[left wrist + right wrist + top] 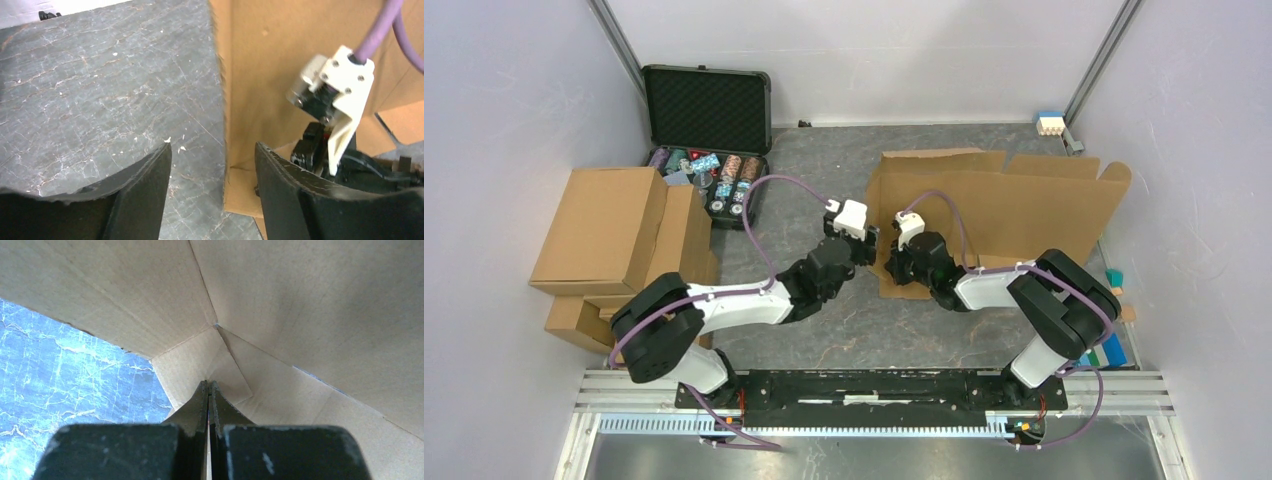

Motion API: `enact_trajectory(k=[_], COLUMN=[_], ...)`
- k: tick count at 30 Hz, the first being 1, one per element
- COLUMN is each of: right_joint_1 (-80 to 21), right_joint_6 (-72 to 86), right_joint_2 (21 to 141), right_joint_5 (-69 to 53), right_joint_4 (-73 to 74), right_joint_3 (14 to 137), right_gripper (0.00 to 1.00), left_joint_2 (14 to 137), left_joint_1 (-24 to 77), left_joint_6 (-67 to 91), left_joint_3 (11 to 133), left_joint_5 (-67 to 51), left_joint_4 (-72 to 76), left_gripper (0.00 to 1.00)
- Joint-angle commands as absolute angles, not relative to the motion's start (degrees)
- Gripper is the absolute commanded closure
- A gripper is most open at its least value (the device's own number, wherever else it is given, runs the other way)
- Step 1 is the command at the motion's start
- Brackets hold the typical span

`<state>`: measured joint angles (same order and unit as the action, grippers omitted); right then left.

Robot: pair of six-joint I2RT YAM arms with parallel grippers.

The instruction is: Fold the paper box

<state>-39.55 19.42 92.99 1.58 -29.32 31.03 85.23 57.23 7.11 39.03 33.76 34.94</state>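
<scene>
The paper box [1014,205] is brown corrugated cardboard, partly folded, with its back and side walls raised at centre right of the table. My left gripper [870,245] is open at the box's left wall. In the left wrist view that wall's edge [225,115] stands upright between the spread fingers [212,150], nearer the right one. My right gripper [889,264] is shut inside the box's near left corner. In the right wrist view its closed fingertips [208,383] point into the corner crease of the cardboard [280,305], with nothing seen between them.
An open black foam-lined case [707,105] with chips stands at the back left. A pile of ready-made brown cartons [614,240] fills the left side. Small coloured items lie at the back right [1050,122] and by the right wall [1114,280].
</scene>
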Motion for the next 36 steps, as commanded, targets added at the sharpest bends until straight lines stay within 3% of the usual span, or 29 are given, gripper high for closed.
enact_trajectory(k=[1, 7, 16, 19, 22, 31, 36], right_joint_1=[-39.6, -39.6, -39.6, -39.6, -39.8, -40.9, -40.8], right_joint_6=[18.5, 18.4, 18.4, 18.4, 18.3, 15.3, 13.6], right_joint_2=[95.8, 96.1, 96.6, 96.8, 96.6, 86.0, 74.5], right_joint_5=[2.5, 2.2, 1.8, 1.6, 1.0, 2.2, 3.6], right_joint_4=[-23.0, -22.7, -22.5, -22.5, -22.8, -26.8, -29.9], right_joint_3=[31.9, 32.3, 32.9, 33.0, 33.0, 28.2, 22.0], right_gripper=[1.00, 1.00, 1.00, 1.00, 1.00, 1.00, 0.78], left_joint_2=[82.7, 82.3, 81.8, 82.4, 82.8, 77.7, 73.9], left_joint_1=[54.1, 46.5, 46.3, 46.3, 46.4, 50.0, 50.4], left_joint_6=[9.3, 11.4, 6.9, 6.7, 5.5, -2.0, -3.1], left_joint_3=[41.9, 43.9, 49.9, 50.9, 51.8, 44.7, 39.0], left_joint_5=[28.9, 15.9, 12.4, 11.9, 10.9, 15.3, 16.1], left_joint_4=[31.7, 33.6, 29.9, 29.6, 29.5, 32.3, 34.7], left_gripper=[0.30, 0.33, 0.38, 0.54, 0.96, 0.98, 0.98])
